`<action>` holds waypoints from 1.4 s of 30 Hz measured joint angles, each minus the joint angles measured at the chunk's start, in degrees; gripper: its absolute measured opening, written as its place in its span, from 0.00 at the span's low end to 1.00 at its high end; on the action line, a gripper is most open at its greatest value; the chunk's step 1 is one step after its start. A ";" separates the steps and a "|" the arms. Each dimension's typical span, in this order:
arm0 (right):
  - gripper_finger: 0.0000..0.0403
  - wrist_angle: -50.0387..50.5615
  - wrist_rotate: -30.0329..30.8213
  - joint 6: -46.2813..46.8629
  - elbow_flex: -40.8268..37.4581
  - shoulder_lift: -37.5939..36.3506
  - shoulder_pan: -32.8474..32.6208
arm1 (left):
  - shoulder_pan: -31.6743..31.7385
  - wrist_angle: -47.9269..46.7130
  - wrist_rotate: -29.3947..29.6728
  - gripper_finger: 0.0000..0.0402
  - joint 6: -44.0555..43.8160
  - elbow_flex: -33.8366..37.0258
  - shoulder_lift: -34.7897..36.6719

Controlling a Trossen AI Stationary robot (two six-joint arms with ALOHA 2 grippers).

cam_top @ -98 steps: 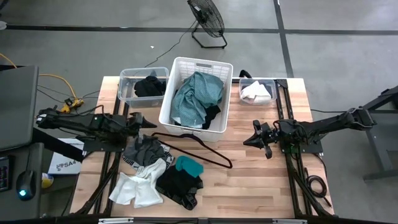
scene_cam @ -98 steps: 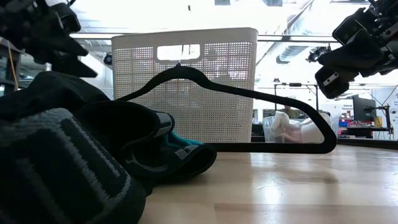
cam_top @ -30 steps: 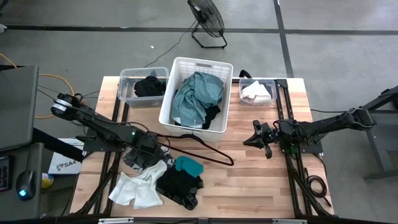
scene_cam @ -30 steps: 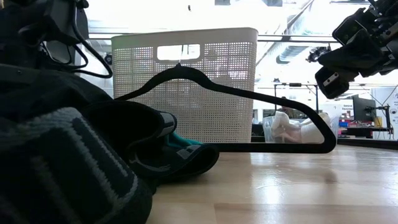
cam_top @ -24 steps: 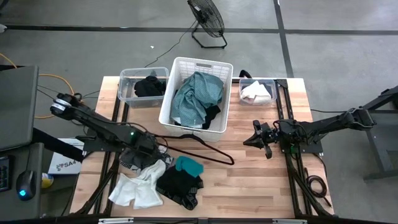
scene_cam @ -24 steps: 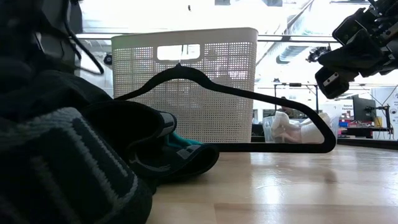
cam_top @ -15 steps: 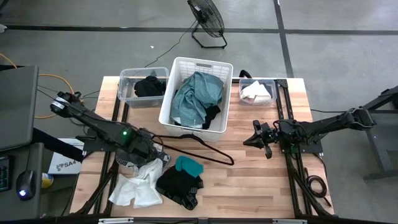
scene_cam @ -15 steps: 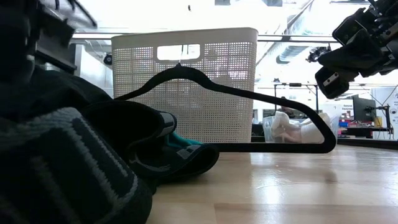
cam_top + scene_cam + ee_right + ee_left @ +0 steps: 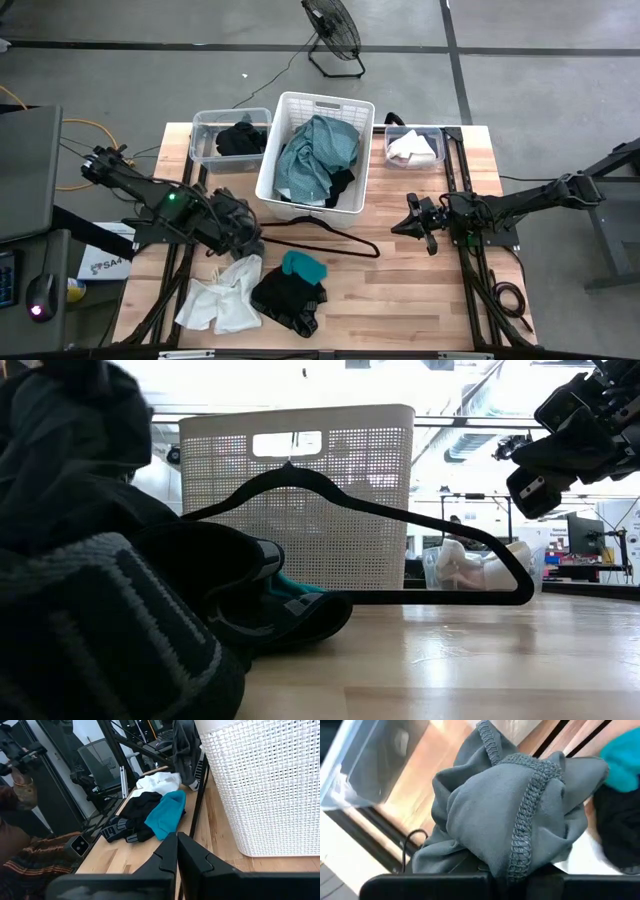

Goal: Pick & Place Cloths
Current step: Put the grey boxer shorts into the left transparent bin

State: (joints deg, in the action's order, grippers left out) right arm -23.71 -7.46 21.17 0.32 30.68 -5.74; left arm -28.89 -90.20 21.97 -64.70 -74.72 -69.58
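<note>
The left gripper [image 9: 238,222] is clamped tight on a bunched grey cloth [image 9: 505,815], holding it lifted off the wooden table [image 9: 420,290] just in front of the near left corner of the white laundry basket [image 9: 316,105]; in the left wrist view the fabric hangs from the closed fingers with its stitched hem running across the bundle. Below and in front of it, near the table's front edge, lies a white cloth [image 9: 222,298], touching a black garment [image 9: 285,298] with a small bright teal piece [image 9: 303,266] resting on top of it. A thin black wire hanger [image 9: 320,238] stands upright on the table between that pile and the basket. The basket holds a large teal-green cloth [image 9: 318,155] with a bit of black fabric at its edge. To the basket's left a clear bin [image 9: 205,130] contains a black cloth [image 9: 240,138], and to its right a smaller clear bin [image 9: 437,160] contains a white cloth [image 9: 412,147]. The right gripper [image 9: 412,222] hangs above the table's right side, well apart from the cloths, its fingers [image 9: 192,857] pressed together on nothing. From the low view, dark garments fill the near left foreground, with the hanger arching in front of the basket.
</note>
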 joint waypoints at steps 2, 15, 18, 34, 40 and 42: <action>0.01 0.00 0.00 0.00 0.00 0.02 -0.02 | -0.02 0.25 0.98 0.02 0.53 -1.33 -0.04; 0.01 0.00 0.00 0.00 0.00 0.02 0.00 | 0.01 0.23 12.27 0.01 5.07 -10.10 -0.04; 0.01 0.00 0.00 0.00 0.00 0.01 -0.02 | 0.03 0.24 14.13 0.01 6.80 -12.64 -0.04; 0.01 0.00 0.00 0.00 0.00 0.02 -0.02 | 0.05 0.19 39.06 0.02 19.94 -24.13 -0.04; 0.01 0.00 0.00 0.00 0.00 0.02 -0.02 | 0.77 0.27 52.93 0.02 24.37 -24.91 -0.02; 0.01 0.00 0.00 0.00 0.00 0.02 0.00 | 2.88 0.29 55.66 0.02 24.63 -24.91 -0.02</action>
State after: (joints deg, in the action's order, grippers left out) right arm -23.71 -7.46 21.17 0.32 30.70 -5.74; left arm -26.01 -89.91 77.63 -40.07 -99.63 -69.60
